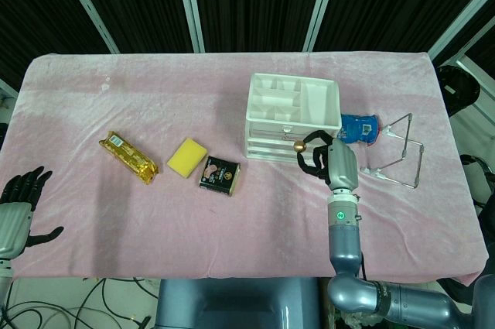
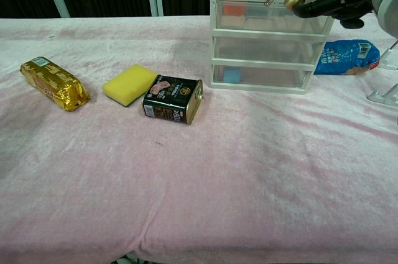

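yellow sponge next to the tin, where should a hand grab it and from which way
Probably from above, pinching across the two long side faces of the yellow sponge. It lies flat on the pink cloth, so only its top and sides are free. The tin sits close to the corner nearest the drawers, so the fingers would best close nearer the end toward the gold packet, where there is open cloth.

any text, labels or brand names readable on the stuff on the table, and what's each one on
No text can be read with certainty.
Dark tin: label with a picture and gold lettering, too blurred to read.
Gold wrapped bar: small pale label at one end, print too small.
Blue packet: white print, blurred.
Yellow sponge and white drawer unit: no writing visible.
Right hand's wrist: a lit green dot, no words.
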`<move>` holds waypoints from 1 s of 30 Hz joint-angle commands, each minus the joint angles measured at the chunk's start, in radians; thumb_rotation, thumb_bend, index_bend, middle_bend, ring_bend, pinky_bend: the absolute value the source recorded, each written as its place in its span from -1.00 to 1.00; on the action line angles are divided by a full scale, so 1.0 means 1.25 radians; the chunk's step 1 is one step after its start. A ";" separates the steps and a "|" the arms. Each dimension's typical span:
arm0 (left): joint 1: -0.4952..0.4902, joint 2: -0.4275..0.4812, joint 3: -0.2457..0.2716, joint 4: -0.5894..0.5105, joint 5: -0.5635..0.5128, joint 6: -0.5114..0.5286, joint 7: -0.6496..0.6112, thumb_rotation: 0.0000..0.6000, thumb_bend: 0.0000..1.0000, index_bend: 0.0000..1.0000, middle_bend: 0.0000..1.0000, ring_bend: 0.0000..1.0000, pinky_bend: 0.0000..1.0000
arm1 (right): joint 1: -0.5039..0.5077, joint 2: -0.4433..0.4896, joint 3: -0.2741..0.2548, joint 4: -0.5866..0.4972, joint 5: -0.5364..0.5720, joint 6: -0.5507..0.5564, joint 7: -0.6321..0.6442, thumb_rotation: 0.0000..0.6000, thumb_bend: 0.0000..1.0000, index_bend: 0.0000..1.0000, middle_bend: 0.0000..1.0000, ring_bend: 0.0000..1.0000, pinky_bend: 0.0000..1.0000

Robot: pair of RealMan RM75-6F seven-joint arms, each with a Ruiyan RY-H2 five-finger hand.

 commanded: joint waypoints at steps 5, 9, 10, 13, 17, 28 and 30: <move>0.000 0.000 0.000 0.001 0.000 0.000 0.000 1.00 -1.00 -1.00 -1.00 -1.00 -1.00 | -0.003 0.000 -0.001 0.005 0.001 0.001 0.003 1.00 -0.32 0.09 0.79 0.97 0.89; 0.000 0.000 0.000 0.001 0.000 0.000 0.000 1.00 -1.00 -1.00 -1.00 -1.00 -1.00 | -0.006 0.001 -0.004 0.008 0.002 0.000 0.004 1.00 -0.32 0.09 0.79 0.97 0.89; 0.000 0.000 0.000 0.001 0.000 0.000 0.000 1.00 -1.00 -1.00 -1.00 -1.00 -1.00 | -0.007 0.002 -0.006 0.009 0.003 0.000 0.005 1.00 -0.31 0.09 0.79 0.97 0.89; 0.000 0.000 0.001 0.001 0.000 0.000 0.000 1.00 -1.00 -1.00 -1.00 -1.00 -1.00 | -0.013 0.001 -0.015 0.012 0.004 0.000 0.006 1.00 -0.32 0.09 0.79 0.97 0.89; 0.000 0.000 0.001 0.000 0.001 -0.001 0.002 1.00 -1.00 -1.00 -1.00 -1.00 -1.00 | -0.026 -0.001 -0.029 0.018 0.009 -0.003 0.015 1.00 -0.32 0.09 0.79 0.97 0.89; 0.000 0.000 0.001 0.000 0.002 0.000 0.000 1.00 -1.00 -1.00 -1.00 -1.00 -1.00 | -0.037 -0.011 -0.053 0.032 0.002 -0.009 0.019 1.00 -0.31 0.09 0.79 0.97 0.89; 0.000 0.000 0.001 0.000 0.002 0.000 0.000 1.00 -1.00 -1.00 -1.00 -1.00 -1.00 | -0.040 -0.012 -0.058 0.034 0.001 -0.009 0.018 1.00 -0.32 0.09 0.79 0.97 0.89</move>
